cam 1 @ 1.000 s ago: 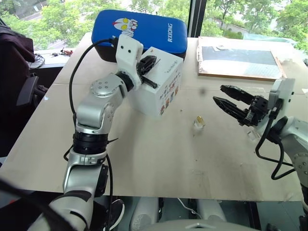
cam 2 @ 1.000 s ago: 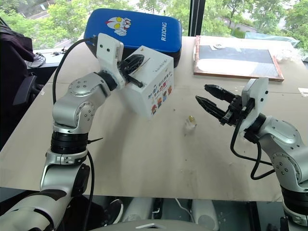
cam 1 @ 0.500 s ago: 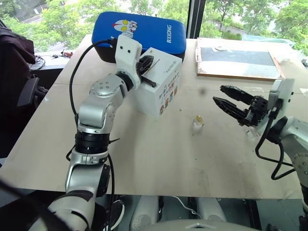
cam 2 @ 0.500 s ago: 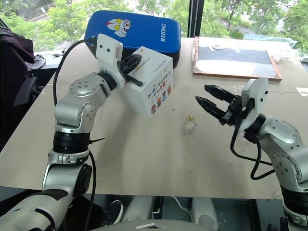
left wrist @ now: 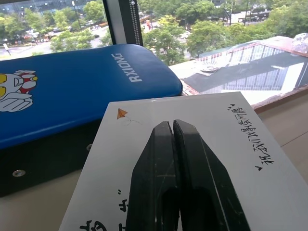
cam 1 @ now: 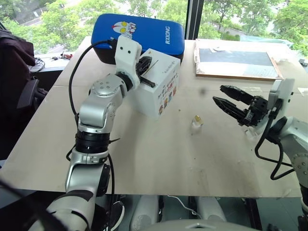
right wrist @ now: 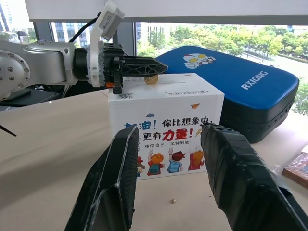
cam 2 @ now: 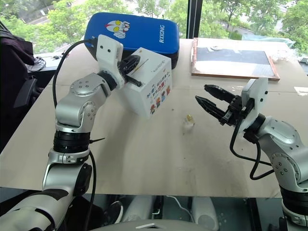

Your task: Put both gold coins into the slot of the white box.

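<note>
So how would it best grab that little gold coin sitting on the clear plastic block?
Probably the tiny round gold coin's exposed upper part, jaws coming down from above: it perches atop the small clear plastic block, which covers its underside.

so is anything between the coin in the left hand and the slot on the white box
Nothing visible. The left hand holds a gold coin at its fingertips just above the top of the white box, beside the slot, with only open air under the coin.
</note>
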